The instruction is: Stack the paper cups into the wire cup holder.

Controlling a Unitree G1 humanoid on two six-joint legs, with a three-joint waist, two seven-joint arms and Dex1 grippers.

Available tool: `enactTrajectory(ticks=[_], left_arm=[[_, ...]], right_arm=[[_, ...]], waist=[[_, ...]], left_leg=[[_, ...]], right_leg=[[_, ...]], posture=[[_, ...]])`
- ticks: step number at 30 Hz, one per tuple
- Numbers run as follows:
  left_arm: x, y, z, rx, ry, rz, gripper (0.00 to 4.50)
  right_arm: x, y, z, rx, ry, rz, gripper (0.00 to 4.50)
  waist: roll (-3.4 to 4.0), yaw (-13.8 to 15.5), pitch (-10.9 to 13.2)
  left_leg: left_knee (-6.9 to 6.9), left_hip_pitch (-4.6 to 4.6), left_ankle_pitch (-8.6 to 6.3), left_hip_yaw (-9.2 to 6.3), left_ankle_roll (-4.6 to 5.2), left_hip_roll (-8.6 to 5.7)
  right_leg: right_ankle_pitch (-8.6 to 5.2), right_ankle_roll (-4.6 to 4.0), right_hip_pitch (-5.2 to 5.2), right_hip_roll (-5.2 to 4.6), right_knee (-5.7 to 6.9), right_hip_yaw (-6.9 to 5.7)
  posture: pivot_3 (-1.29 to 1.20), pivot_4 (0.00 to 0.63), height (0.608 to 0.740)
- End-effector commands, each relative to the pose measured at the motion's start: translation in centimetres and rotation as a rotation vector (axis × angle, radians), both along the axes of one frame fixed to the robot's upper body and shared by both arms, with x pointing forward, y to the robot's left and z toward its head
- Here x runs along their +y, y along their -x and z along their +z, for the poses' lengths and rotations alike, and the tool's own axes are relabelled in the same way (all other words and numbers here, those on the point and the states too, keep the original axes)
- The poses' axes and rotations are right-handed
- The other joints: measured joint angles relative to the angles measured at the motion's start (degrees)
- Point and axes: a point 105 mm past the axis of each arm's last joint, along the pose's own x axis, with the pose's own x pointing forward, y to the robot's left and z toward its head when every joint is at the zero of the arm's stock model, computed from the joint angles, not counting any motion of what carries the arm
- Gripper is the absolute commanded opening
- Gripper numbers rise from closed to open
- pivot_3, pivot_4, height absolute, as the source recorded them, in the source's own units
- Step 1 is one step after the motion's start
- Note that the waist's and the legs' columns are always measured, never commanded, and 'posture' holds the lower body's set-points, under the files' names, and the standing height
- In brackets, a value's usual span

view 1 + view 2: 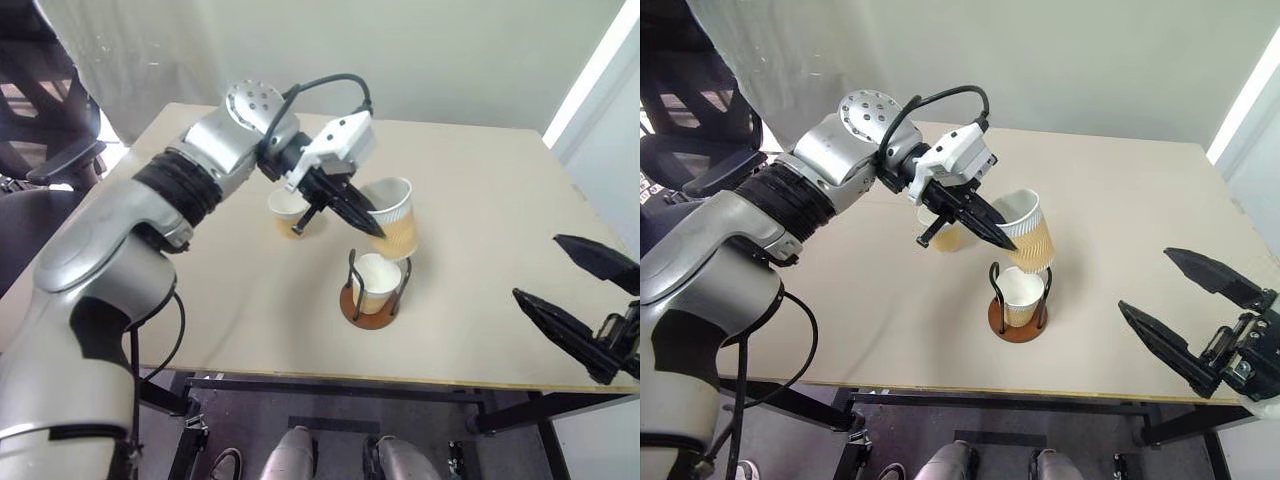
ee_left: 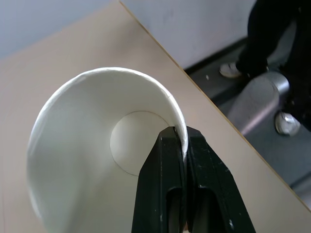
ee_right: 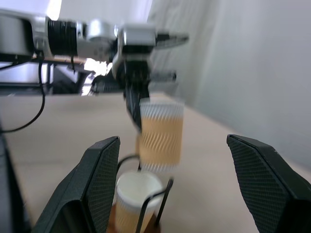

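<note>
Tan paper cup hangs mouth-up, slightly tilted, above the wire cup holder.

Our left arm reaches across above the wire cup holder, wrist angled downward, and our left gripper is clamped on a paper cup's rim, just above the holder. Our right gripper hovers well right of the holder, fingers spread wide.
</note>
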Motion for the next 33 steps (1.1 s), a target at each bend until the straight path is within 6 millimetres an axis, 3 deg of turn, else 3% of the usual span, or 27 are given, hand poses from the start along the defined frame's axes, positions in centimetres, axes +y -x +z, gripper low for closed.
enactTrajectory(ticks=[1,7,15,24,33], left_arm=[[0.2,0.8,0.3,-0.025,-0.044,-0.064,0.05],[0.5,-0.3,-1.5,-0.061,-0.117,-0.051,0.05],[-0.5,-0.1,-1.2,-0.069,-0.081,-0.088,0.05],[-0.5,-0.1,-2.2,-0.073,-0.119,-0.098,0.05],[-0.4,-0.6,-3.7,-0.083,-0.165,-0.103,0.05]], right_arm=[[0.5,0.5,0.4,-0.034,-0.018,0.001,3.63],[0.8,0.3,-0.1,-0.017,-0.019,-0.007,3.63],[1.0,0.2,-0.3,-0.010,0.000,-0.005,3.63],[0.8,0.4,-2.4,0.094,0.050,-0.018,3.63],[0.8,0.4,-3.1,0.106,0.038,-0.041,3.63]], waist=[[0.00,0.00,0.00],[-0.01,0.04,0.00],[-0.01,0.13,0.00],[-0.01,0.32,0.00],[-0.01,0.33,0.00]], left_leg=[[0.03,0.03,-0.01,0.00,0.01,-0.01],[0.18,-0.01,-0.03,0.00,0.04,-0.09],[0.19,-0.04,-0.10,0.09,0.15,-0.16],[0.19,-0.09,-0.28,0.12,0.24,-0.19],[0.21,-0.03,-0.31,0.17,0.27,-0.20]], right_leg=[[0.00,0.01,0.04,-0.01,0.00,0.00],[0.02,0.14,0.11,-0.11,0.00,0.00],[-0.10,0.38,0.12,-0.18,-0.02,0.00],[-0.23,0.50,0.13,-0.21,-0.06,0.01],[-0.38,0.74,0.19,-0.26,-0.07,0.01]], posture=[[0.00,0.150,0.740],[0.00,0.150,0.740],[0.00,0.150,0.740],[0.00,0.150,0.740],[0.00,0.150,0.740]])
